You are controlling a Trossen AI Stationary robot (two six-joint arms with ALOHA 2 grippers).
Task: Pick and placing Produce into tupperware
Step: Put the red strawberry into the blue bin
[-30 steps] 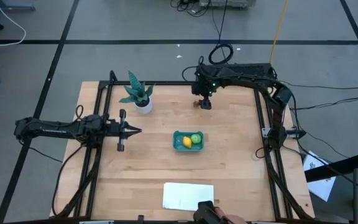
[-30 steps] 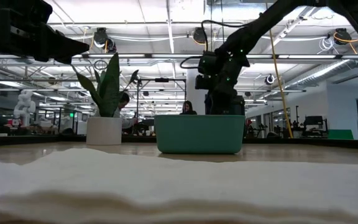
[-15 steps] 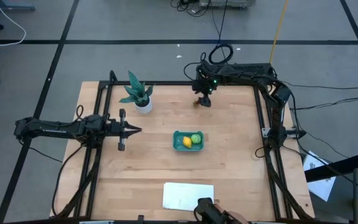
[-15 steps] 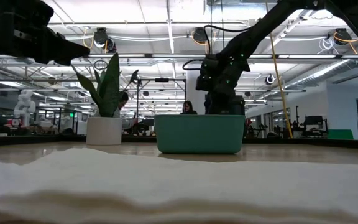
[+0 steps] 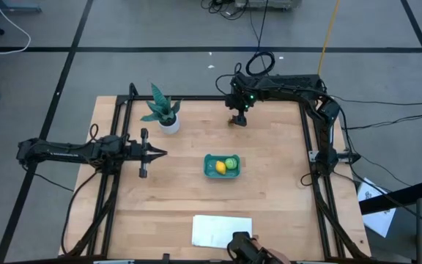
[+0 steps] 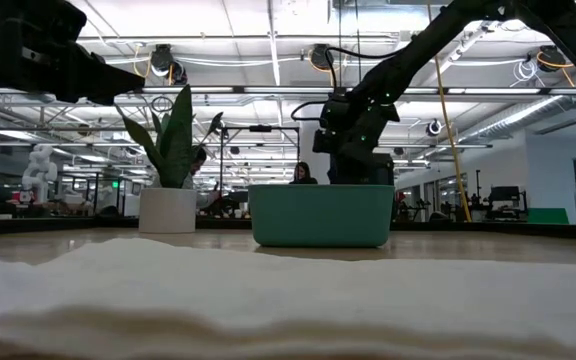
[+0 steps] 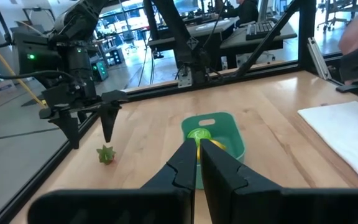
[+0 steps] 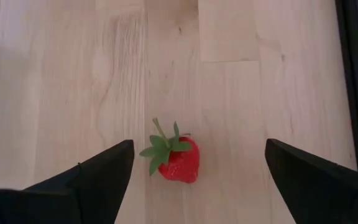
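The teal tupperware (image 5: 221, 166) sits mid-table and holds a yellow lemon-like piece (image 5: 219, 169) and a light green ball (image 5: 231, 163). A small red strawberry (image 8: 178, 160) with green leaves lies on the wood near the table's far edge (image 5: 232, 122). My right gripper (image 8: 197, 144) hangs open just above it, pointing steeply down, one finger on either side and clear of it. My left gripper (image 7: 199, 144) is shut with nothing in it. It waits level at the table's left side (image 5: 161, 153), pointing toward the tupperware.
A potted green plant (image 5: 163, 111) stands at the far left. A flat white sheet (image 5: 222, 229) lies by the near edge, with a person's hand and a dark object (image 5: 246, 249) by its near right corner. Black frame rails (image 5: 310, 147) run along the table's sides.
My right gripper has sunk a little toward the strawberry and shifted slightly toward the table's far edge. The strawberry, the tupperware and my left arm have kept still.
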